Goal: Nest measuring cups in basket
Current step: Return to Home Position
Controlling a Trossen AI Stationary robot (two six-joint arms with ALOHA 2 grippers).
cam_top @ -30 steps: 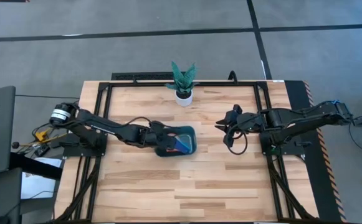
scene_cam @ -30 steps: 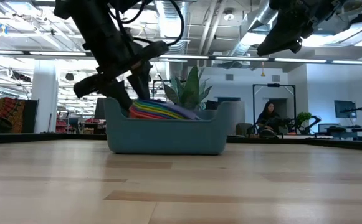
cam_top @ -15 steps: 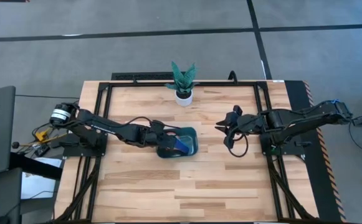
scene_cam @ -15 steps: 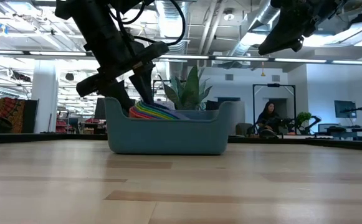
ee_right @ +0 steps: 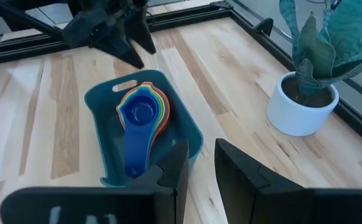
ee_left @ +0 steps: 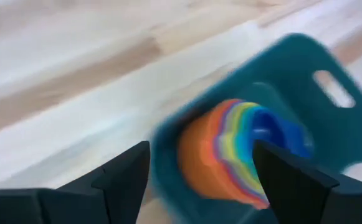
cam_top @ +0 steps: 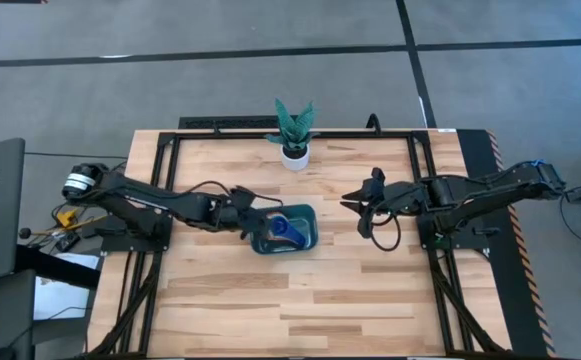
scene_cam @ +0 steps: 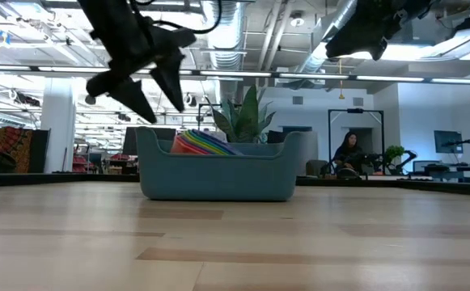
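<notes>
A: Well, where are the cups (ee_right: pixel 142 113)?
B: In the basket (scene_cam: pixel 218 182), all sitting one inside the other, dark blue on top. The basket is just below the left gripper (scene_cam: pixel 166 109), a little ahead of it.
A: Does that gripper hold them?
B: No. Its fingers are spread wide and hold nothing. It hangs over the basket's end, not touching it.
A: How many cups?
B: I cannot count them. From the side the basket wall hides most of the pile, and only thin coloured edges stick out.
A: And the right gripper (cam_top: pixel 355 192)?
B: High up, well away from the basket. Its fingers are a little apart, with nothing between them.
</notes>
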